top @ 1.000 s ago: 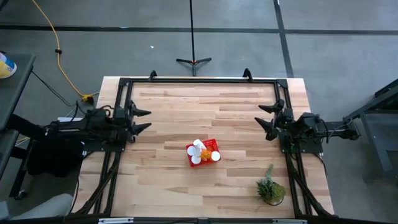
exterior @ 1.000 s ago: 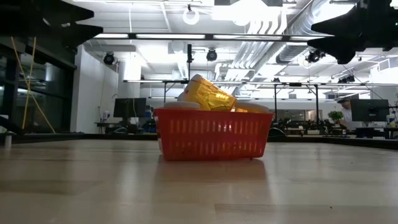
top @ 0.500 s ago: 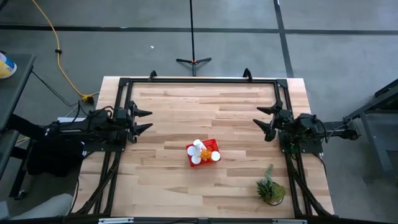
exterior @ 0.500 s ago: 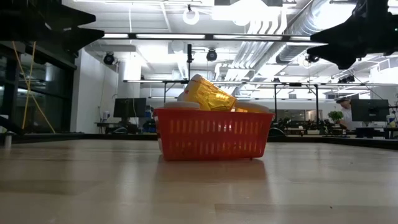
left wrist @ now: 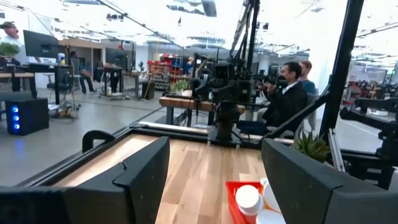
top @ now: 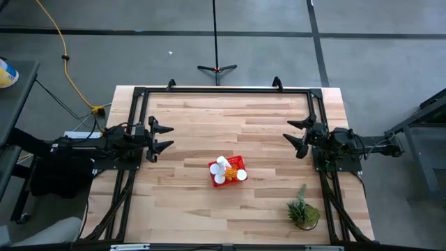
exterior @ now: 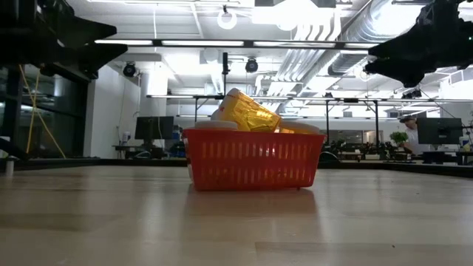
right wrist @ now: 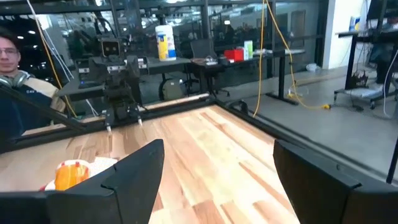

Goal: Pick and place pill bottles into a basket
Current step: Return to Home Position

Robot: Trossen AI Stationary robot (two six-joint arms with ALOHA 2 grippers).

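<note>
With pill bottles (top: 223, 166) piled in the basket (top: 239, 161) mid surface (top: 223, 115), left hand (top: 169, 137) and right hand (top: 288, 131) spread empty at the sides, nudged only slightly this past second: probably finished, just homing.

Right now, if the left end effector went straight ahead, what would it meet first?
From the left end effector, probably the right end effector opposite; the basket sits off that line and lower.
</note>
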